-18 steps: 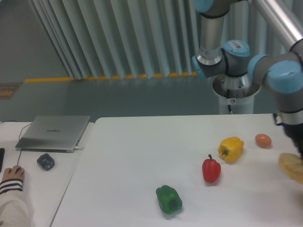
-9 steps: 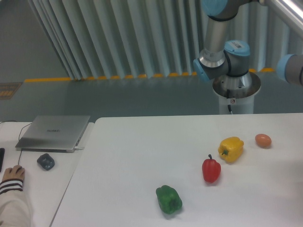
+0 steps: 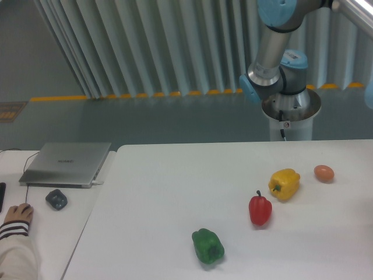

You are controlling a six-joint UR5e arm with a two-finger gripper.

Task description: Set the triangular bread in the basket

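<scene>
Gripper's out of frame, so can't tell its opening or hold; just arm joints above the table.

My arm is a fat silver tube with light blue caps at the joints. It grows out of a round silver base on a white stand. A small red and white sticker and a thin black cable sit on the stand.
</scene>
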